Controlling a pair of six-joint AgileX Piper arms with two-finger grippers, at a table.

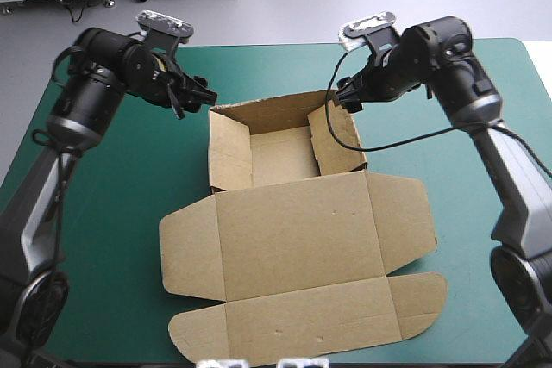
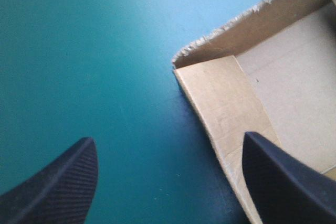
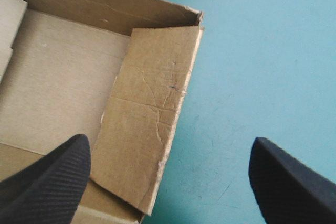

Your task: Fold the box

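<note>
Box [image 1: 289, 213]: tray [image 1: 280, 154] toward the table's [image 1: 112, 178] far edge, lid [image 1: 302, 265] flat toward the near edge.
Left gripper [image 1: 200, 96]: fingers apart, tray's far-left corner.
Right gripper [image 1: 343, 102]: apart, far-right corner.

The table [image 1: 129, 170] carries a teal-green cover [image 1: 431, 170], lying smooth and flat out to every edge in view; its far right corner is rounded.

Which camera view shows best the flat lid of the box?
The high view: there the whole lid lies flat with its flaps spread, nearer than the raised tray. Each wrist view shows only one far corner of the tray, and little or nothing of the lid.
</note>
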